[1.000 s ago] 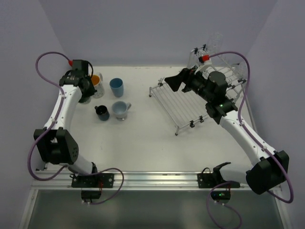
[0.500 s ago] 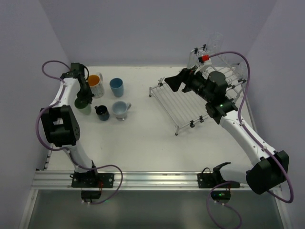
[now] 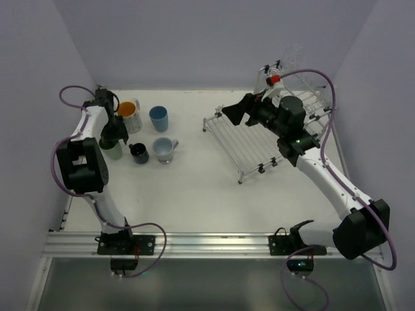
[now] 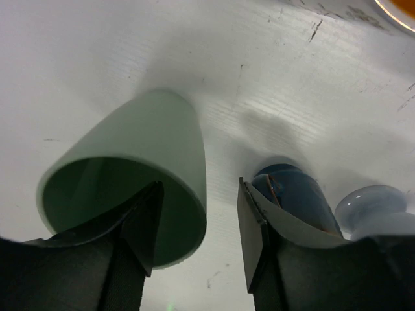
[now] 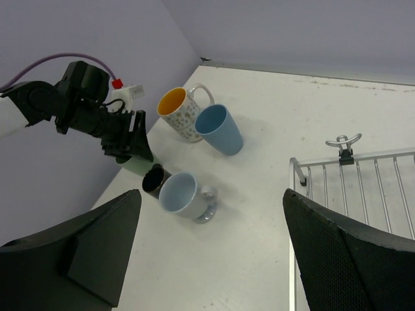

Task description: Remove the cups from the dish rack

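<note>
Left gripper [image 4: 198,188]: we see its jaws parted and straddling the wall of the pale green cup [image 4: 130,181]. One finger [image 4: 139,227] is inside the mouth and the other is outside, with a strip of table showing between it and the cup, so it has no grip.
Pale green cup: it stands upright on the table [image 3: 207,188] at the far left, off the rack.
Dark blue mug [image 4: 295,194]: it sits just beside the green cup, on its right in the top view, mouth up.
Light blue mug [image 3: 165,149]: it is just beside the dark blue one, with its handle turned toward the rack.
White mug with orange inside [image 3: 130,113]: it stands upright behind the green cup, nearer the back wall.
Blue tumbler [image 3: 158,118]: it stands to the right of the white mug, close to it but apart.
Dish rack [image 3: 249,139]: it is on the right half of the table, well apart from the five cups on the left.
Clear glass [image 3: 293,56]: we make out one faintly on the rack's raised back.
Right gripper [image 3: 237,111]: it hovers over the rack's left end with its jaws spread wide and nothing between them.
</note>
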Tool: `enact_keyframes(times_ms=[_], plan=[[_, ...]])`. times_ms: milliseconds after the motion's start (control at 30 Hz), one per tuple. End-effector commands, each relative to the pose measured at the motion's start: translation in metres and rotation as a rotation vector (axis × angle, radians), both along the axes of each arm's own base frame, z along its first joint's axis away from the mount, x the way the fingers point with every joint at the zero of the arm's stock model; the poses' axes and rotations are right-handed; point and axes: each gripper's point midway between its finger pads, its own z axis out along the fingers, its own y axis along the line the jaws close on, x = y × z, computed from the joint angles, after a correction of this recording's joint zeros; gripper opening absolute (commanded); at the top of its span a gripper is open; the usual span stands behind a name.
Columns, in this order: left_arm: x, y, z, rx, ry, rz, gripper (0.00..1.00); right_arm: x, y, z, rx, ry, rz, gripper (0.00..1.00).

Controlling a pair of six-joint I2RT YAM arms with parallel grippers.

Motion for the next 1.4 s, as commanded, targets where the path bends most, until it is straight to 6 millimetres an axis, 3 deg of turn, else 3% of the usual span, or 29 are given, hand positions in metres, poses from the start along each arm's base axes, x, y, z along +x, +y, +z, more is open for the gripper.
enact_keyframes(times_ms=[0, 33, 67, 133, 267, 367, 400, 467, 500, 567, 600, 700, 767, 800, 833, 900, 933, 967, 1067, 1133, 1200, 1233, 1267, 1300, 1333, 1367], plan=[[0.001, 0.009, 0.004, 0.029, -0.012, -0.001, 0.63, 0.001, 0.004, 0.023, 0.021, -0.057, 0.017, 0.94], [0.002, 0.01, 0.005, 0.032, -0.016, -0.001, 0.69, 0.0, 0.005, 0.023, 0.02, -0.058, 0.02, 0.94], [0.003, 0.01, 0.007, 0.037, -0.019, -0.003, 0.84, 0.0, 0.005, 0.023, 0.02, -0.058, 0.019, 0.94], [0.005, 0.013, 0.016, 0.054, -0.046, 0.002, 0.99, 0.0, 0.005, 0.024, 0.021, -0.059, 0.017, 0.94], [0.015, 0.018, 0.041, 0.085, -0.131, 0.016, 1.0, -0.002, 0.004, 0.024, 0.016, -0.07, 0.015, 0.95], [0.032, 0.02, 0.087, 0.106, -0.32, 0.043, 1.0, -0.002, 0.001, 0.023, 0.006, -0.077, 0.004, 0.95], [0.04, 0.02, 0.121, 0.112, -0.458, 0.054, 1.0, -0.002, 0.0, 0.023, 0.003, -0.081, 0.001, 0.95], [0.047, 0.015, 0.159, 0.103, -0.621, 0.055, 1.0, -0.003, -0.003, 0.022, 0.002, -0.095, -0.016, 0.95], [0.047, 0.009, 0.198, 0.095, -0.774, 0.04, 1.0, -0.004, -0.005, 0.023, 0.001, -0.097, -0.023, 0.95], [0.042, -0.004, 0.231, 0.045, -0.9, 0.031, 1.0, -0.009, -0.011, 0.026, 0.0, -0.123, -0.043, 0.95], [0.036, -0.02, 0.254, 0.004, -0.97, -0.005, 1.0, -0.009, -0.014, 0.028, 0.002, -0.135, -0.056, 0.95], [0.02, -0.073, 0.291, -0.098, -1.107, -0.131, 1.0, -0.012, -0.026, 0.036, -0.004, -0.172, -0.112, 0.95], [0.007, -0.095, 0.303, -0.136, -1.14, -0.186, 1.0, -0.012, -0.033, 0.039, -0.019, -0.182, -0.147, 0.96], [-0.01, -0.122, 0.311, -0.187, -1.179, -0.266, 1.0, -0.009, -0.04, 0.043, -0.024, -0.19, -0.19, 0.96], [-0.019, -0.133, 0.312, -0.215, -1.194, -0.301, 1.0, -0.007, -0.046, 0.051, -0.042, -0.216, -0.219, 0.96], [-0.046, -0.161, 0.312, -0.316, -1.238, -0.407, 1.0, 0.008, -0.06, 0.048, -0.093, -0.199, -0.32, 0.97], [-0.055, -0.168, 0.31, -0.348, -1.249, -0.433, 1.0, 0.015, -0.068, 0.065, -0.121, -0.235, -0.365, 0.98], [-0.075, -0.179, 0.318, -0.408, -1.289, -0.487, 1.0, 0.022, -0.074, 0.063, -0.16, -0.219, -0.403, 0.99], [-0.096, -0.202, 0.283, -0.522, -1.27, -0.579, 1.0, 0.052, -0.091, 0.071, -0.268, -0.197, -0.534, 0.99], [-0.105, -0.213, 0.271, -0.559, -1.262, -0.626, 1.0, 0.076, -0.102, 0.08, -0.337, -0.195, -0.624, 0.99], [-0.112, -0.224, 0.258, -0.557, -1.244, -0.693, 1.0, 0.092, -0.115, 0.078, -0.404, -0.161, -0.68, 0.99], [-0.114, -0.228, 0.254, -0.552, -1.24, -0.718, 1.0, 0.097, -0.118, 0.104, -0.399, -0.197, -0.703, 0.99], [-0.115, -0.231, 0.247, -0.54, -1.23, -0.743, 1.0, 0.113, -0.123, 0.081, -0.473, -0.129, -0.726, 0.99], [-0.12, -0.239, 0.245, -0.555, -1.224, -0.772, 1.0, 0.12, -0.13, 0.08, -0.492, -0.113, -0.751, 0.99], [-0.123, -0.244, 0.242, -0.561, -1.217, -0.796, 1.0, 0.124, -0.135, 0.101, -0.482, -0.138, -0.778, 0.99], [-0.124, -0.247, 0.238, -0.544, -1.218, -0.82, 1.0, 0.137, -0.138, 0.08, -0.536, -0.08, -0.785, 0.99]])
